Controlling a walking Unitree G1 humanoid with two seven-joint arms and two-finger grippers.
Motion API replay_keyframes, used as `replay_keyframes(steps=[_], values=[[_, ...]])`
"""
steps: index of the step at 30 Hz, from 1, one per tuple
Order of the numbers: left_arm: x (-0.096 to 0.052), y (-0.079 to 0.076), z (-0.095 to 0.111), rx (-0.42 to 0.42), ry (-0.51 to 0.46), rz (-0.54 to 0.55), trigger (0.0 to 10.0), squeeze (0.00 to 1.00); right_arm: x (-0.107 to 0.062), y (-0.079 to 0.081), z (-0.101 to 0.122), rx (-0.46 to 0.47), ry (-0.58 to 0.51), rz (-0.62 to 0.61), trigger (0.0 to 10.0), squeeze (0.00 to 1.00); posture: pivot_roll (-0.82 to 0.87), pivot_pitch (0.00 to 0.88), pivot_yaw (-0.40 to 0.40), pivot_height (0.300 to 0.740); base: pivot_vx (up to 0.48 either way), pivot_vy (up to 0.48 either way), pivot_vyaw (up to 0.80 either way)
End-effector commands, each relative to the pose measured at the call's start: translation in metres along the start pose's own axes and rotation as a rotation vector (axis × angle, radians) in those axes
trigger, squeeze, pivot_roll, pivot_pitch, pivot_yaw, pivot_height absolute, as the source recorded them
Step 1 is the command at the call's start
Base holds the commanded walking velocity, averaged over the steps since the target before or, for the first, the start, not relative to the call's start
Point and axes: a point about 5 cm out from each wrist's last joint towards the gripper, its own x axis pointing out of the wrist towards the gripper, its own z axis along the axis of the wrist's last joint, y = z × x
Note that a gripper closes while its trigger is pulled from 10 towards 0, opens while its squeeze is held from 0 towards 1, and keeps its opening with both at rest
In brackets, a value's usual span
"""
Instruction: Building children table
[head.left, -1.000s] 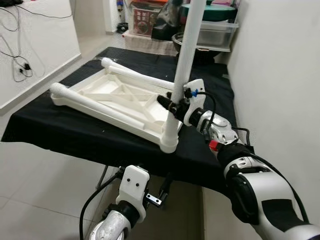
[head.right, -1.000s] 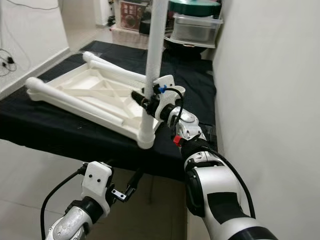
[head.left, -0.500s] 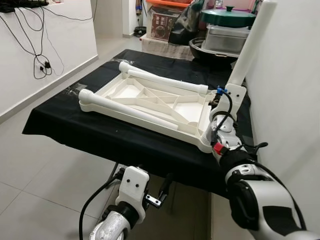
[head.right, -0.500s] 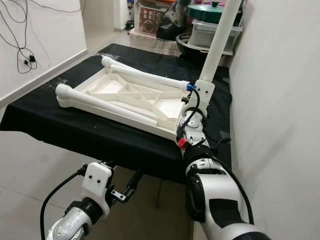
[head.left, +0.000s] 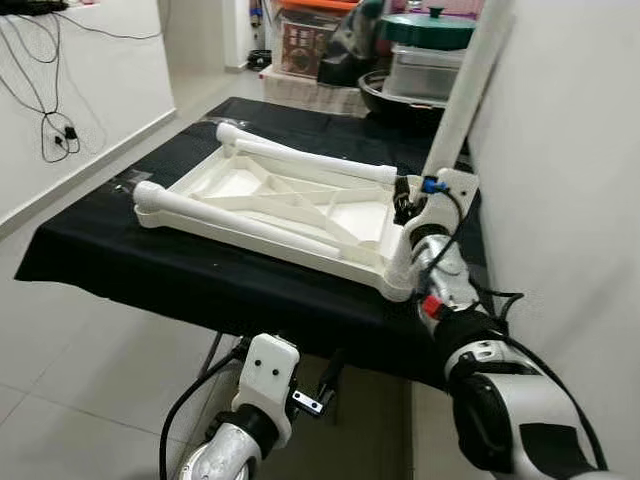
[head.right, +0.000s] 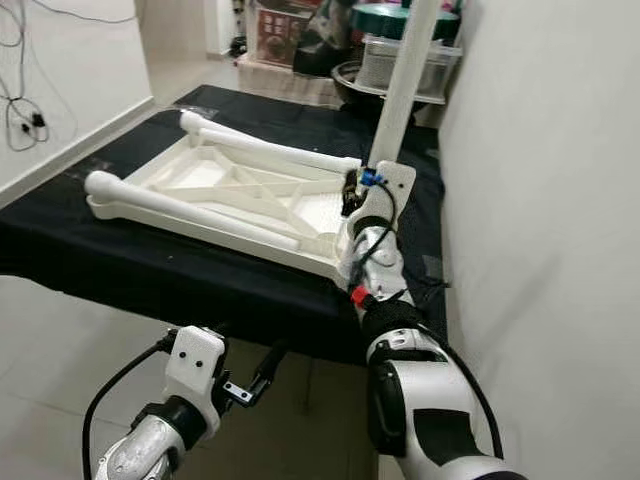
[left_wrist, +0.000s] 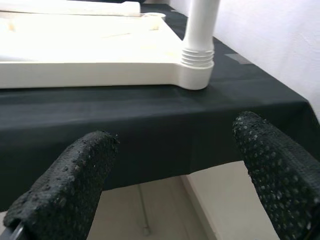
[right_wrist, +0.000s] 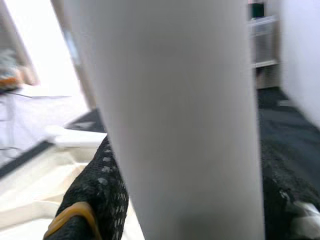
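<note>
A white plastic table top (head.left: 290, 200) lies upside down on the black-covered table (head.left: 150, 270). Two white legs lie along it, one at the front (head.left: 230, 215) and one at the back (head.left: 310, 160). A third leg (head.left: 465, 90) stands in the near right corner socket (left_wrist: 197, 70), leaning slightly toward the wall. My right gripper (head.left: 405, 205) is shut on this leg low down; in the right wrist view the leg (right_wrist: 170, 120) sits against a black finger (right_wrist: 100, 190). My left gripper (left_wrist: 170, 170) hangs open just in front of the table's front edge, with nothing between its fingers.
A white wall (head.left: 570, 200) runs close along the right of the table. Storage bins and pots (head.left: 425, 60) crowd the far end. Cables (head.left: 50, 130) hang on the left wall. Tiled floor lies to the left and in front.
The camera has swung, so the whole scene shifted. The upright leg leans a little more toward the wall than a second ago. My right gripper stays shut on it; the left arm is unchanged.
</note>
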Motion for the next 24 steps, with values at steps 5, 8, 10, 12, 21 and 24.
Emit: replay_keyframes(steps=[5, 8, 10, 12, 21, 24], values=[[0.000, 0.000, -0.001, 0.002, 0.001, -0.001, 10.0, 0.00, -0.005, 0.013, 0.002, 0.143, 0.140, 0.567, 10.0, 0.00, 0.09, 0.028, -0.106, 0.740, 0.000, 0.000, 0.00], [0.000, 0.000, -0.001, 0.003, 0.001, -0.001, 10.0, 0.00, -0.007, 0.015, 0.002, 0.148, 0.167, 0.654, 10.0, 0.00, 0.09, 0.028, -0.106, 0.740, 0.000, 0.000, 0.00], [0.000, 0.000, -0.001, 0.003, 0.001, 0.000, 10.0, 0.00, -0.009, 0.018, 0.002, 0.152, 0.185, 0.727, 10.0, 0.00, 0.09, 0.031, -0.105, 0.740, 0.000, 0.000, 0.00], [0.000, 0.000, -0.001, 0.004, 0.001, 0.000, 10.0, 0.00, -0.011, 0.024, 0.002, 0.144, 0.208, 0.826, 10.0, 0.00, 0.09, 0.032, -0.107, 0.740, 0.000, 0.000, 0.00], [0.001, 0.000, -0.001, 0.008, 0.002, 0.005, 10.0, 0.00, -0.006, 0.052, -0.007, -0.031, 0.241, 0.837, 0.0, 0.00, 0.11, 0.041, -0.111, 0.740, 0.000, 0.000, 0.00], [0.001, 0.001, -0.001, 0.008, 0.002, 0.006, 10.0, 0.00, 0.000, 0.047, -0.004, -0.051, 0.221, 0.711, 0.0, 0.00, 0.10, 0.042, -0.108, 0.740, 0.000, 0.000, 0.00]])
